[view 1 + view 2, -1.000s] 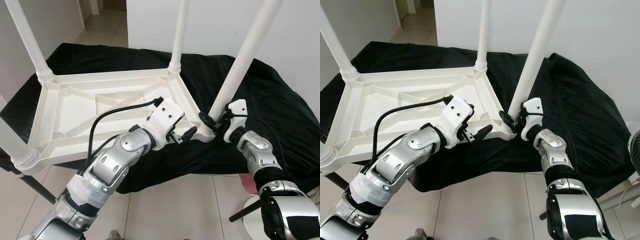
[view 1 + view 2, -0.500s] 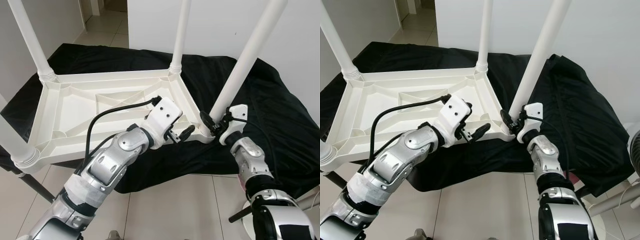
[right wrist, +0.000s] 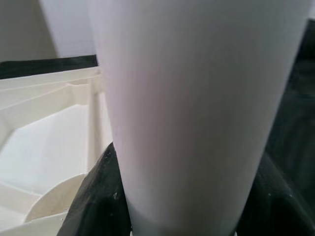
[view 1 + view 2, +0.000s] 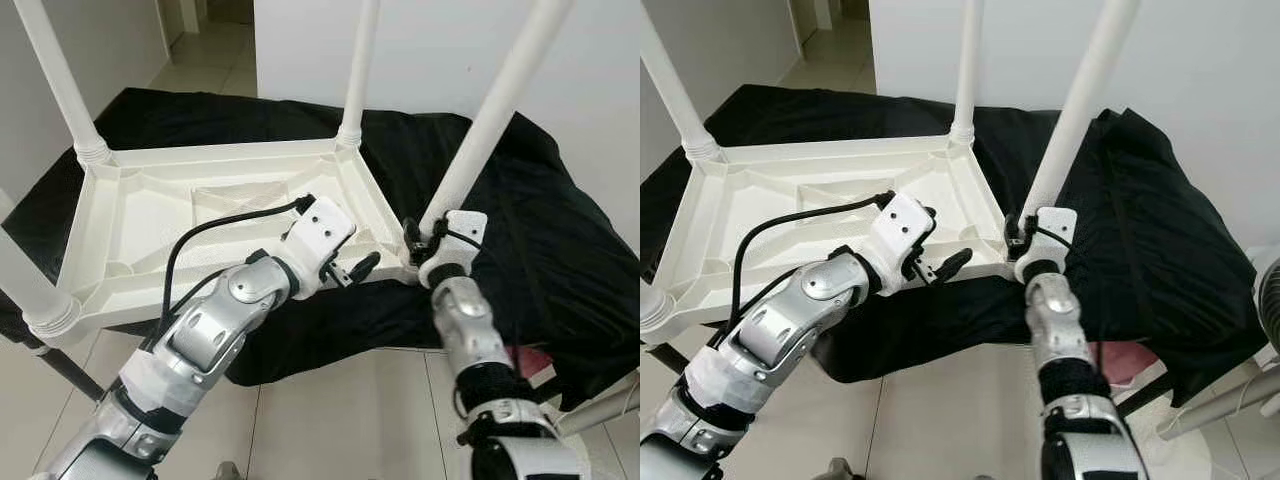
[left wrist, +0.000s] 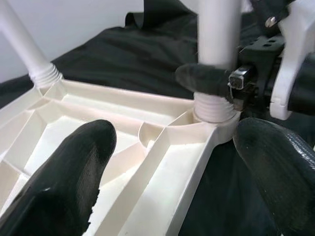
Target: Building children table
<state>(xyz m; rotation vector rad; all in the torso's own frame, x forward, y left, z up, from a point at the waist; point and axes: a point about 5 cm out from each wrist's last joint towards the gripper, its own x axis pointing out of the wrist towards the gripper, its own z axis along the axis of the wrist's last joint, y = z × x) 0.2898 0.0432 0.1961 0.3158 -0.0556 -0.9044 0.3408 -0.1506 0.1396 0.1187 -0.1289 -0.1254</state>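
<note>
- On the black cloth (image 4: pixel 540 230) over the bench, we see the ribbed white plastic tabletop (image 4: pixel 150 240) lying upside down.
- Nearest us, our left hand (image 4: pixel 350 272) hovers released at its edge.
- Beyond, our right hand (image 4: pixel 418 237) clenches the smooth round leg (image 4: pixel 490 120) near its threaded base.

Your right gripper (image 4: pixel 413 236) has swung round the near-right table leg (image 4: pixel 478 135) at its base, the forearm now standing nearly upright below it. Your left gripper (image 4: pixel 352 270) has drawn slightly back along the tabletop frame (image 4: pixel 120 290).
</note>
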